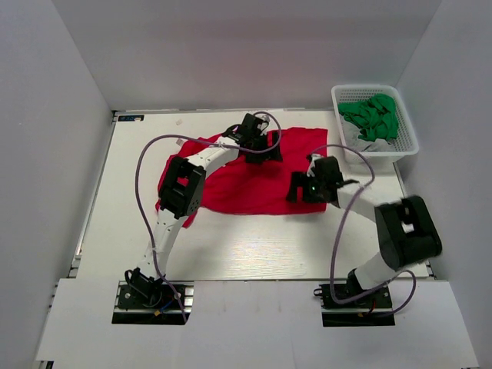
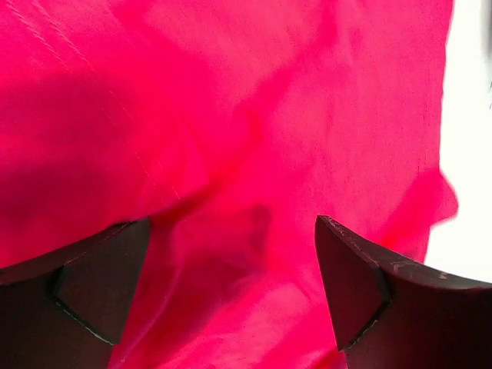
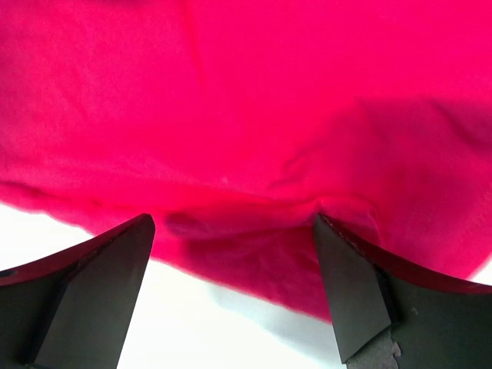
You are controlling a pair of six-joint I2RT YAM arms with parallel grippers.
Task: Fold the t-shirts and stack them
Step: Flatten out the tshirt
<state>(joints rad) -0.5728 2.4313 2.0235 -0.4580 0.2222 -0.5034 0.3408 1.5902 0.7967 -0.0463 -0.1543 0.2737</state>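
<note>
White walls box in a pale counter (image 1: 231,250), and I am working over its middle. My left hand (image 2: 231,261) hangs spread wide just above red cloth, with nothing between its fingers (image 2: 361,284) but a shallow wrinkle. My right hand (image 3: 234,269) is just as wide and also holds nothing. It sits at the cloth's near edge, where the hem bulges up a little between its fingers (image 3: 100,284) and bare counter shows below.

Both are over the one t-shirt (image 1: 246,184), which lies spread in the middle of the counter, the left hand at its far middle and the right hand at its near right corner. I judge it light, limp and a bit clingy. It will sag and drag rather than keep a shape, so I would pinch a hem or corner, and the raised near edge under the right hand looks the easiest bite.

Its long axis runs left to right across the counter. I cannot find the collar or label, so I cannot say which end is the neck.

Far right, close beside the shirt, a white basket (image 1: 407,144) holds crumpled green cloth (image 1: 373,115).
</note>
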